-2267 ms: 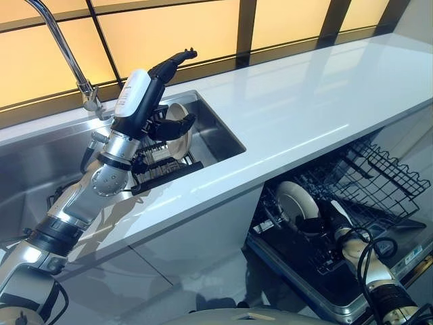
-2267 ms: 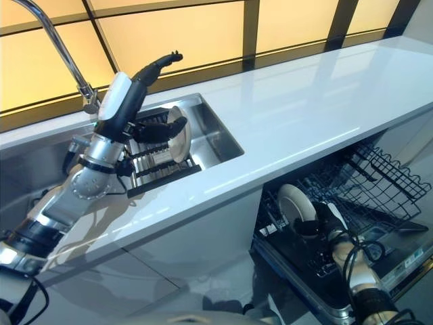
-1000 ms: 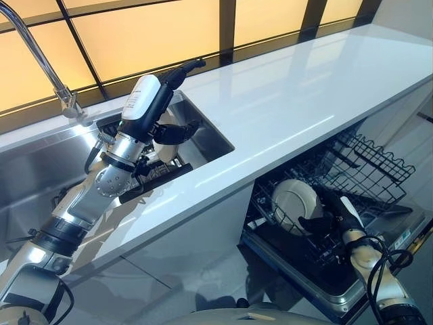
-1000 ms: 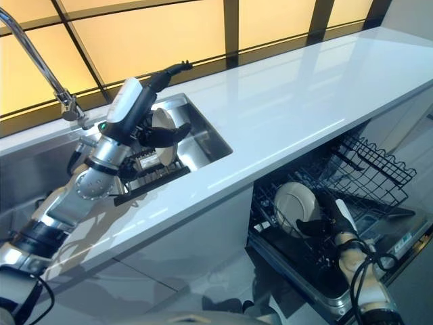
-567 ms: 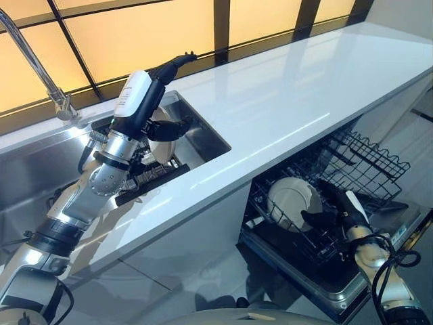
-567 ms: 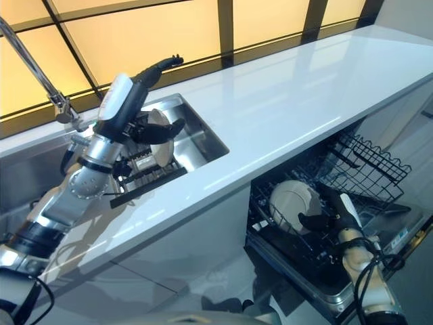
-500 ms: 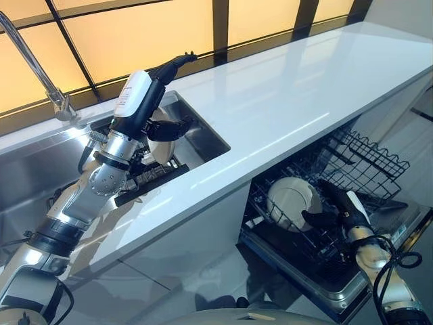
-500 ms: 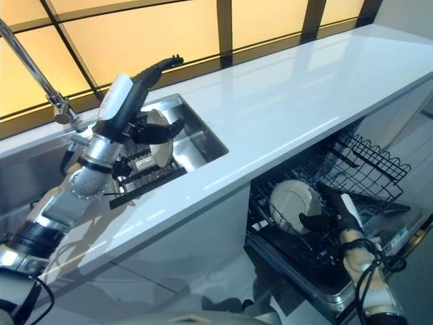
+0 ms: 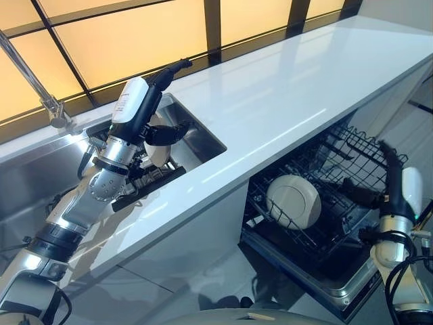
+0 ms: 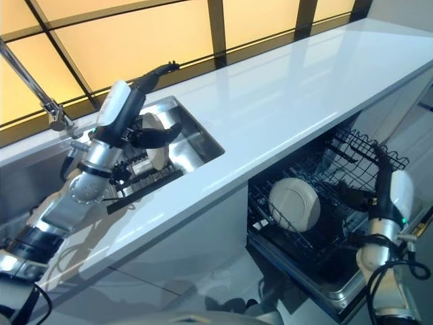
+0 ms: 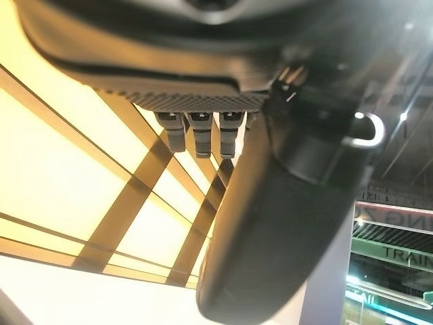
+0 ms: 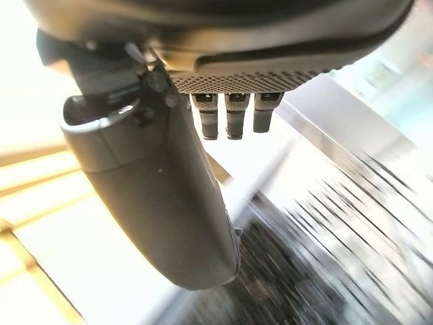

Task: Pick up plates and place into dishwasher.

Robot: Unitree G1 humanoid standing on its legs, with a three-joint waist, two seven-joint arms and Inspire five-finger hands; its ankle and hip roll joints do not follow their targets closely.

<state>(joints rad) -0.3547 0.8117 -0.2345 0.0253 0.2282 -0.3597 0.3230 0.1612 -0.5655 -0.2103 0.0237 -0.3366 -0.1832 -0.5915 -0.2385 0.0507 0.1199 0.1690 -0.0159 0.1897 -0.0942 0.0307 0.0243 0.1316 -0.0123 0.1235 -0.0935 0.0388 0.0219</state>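
Left eye view, left hand: the dark left hand (image 9: 161,133) hovers open and empty over the steel sink (image 9: 203,139), above a pale round plate (image 9: 160,152) standing on edge in the black slatted dish rack (image 9: 145,184).
Left eye view, dishwasher: below the long white surface (image 9: 291,88), the black wire dishwasher rack (image 9: 369,159) is pulled out; a white round plate (image 9: 293,201) leans upright among its tines at the left.
Left eye view, faucet: a slim chrome faucet (image 9: 30,81) rises at the far left of the sink.
Right eye view, right hand: the dark right hand (image 10: 356,197) hangs over the rack, right of the white plate and apart from it.
Left wrist view: fingers (image 11: 197,134) bend downward beside the thick thumb (image 11: 270,223).
Right wrist view: the short fingers (image 12: 230,115) and thumb (image 12: 162,196) hold nothing, fingers relaxed, above the blurred rack.
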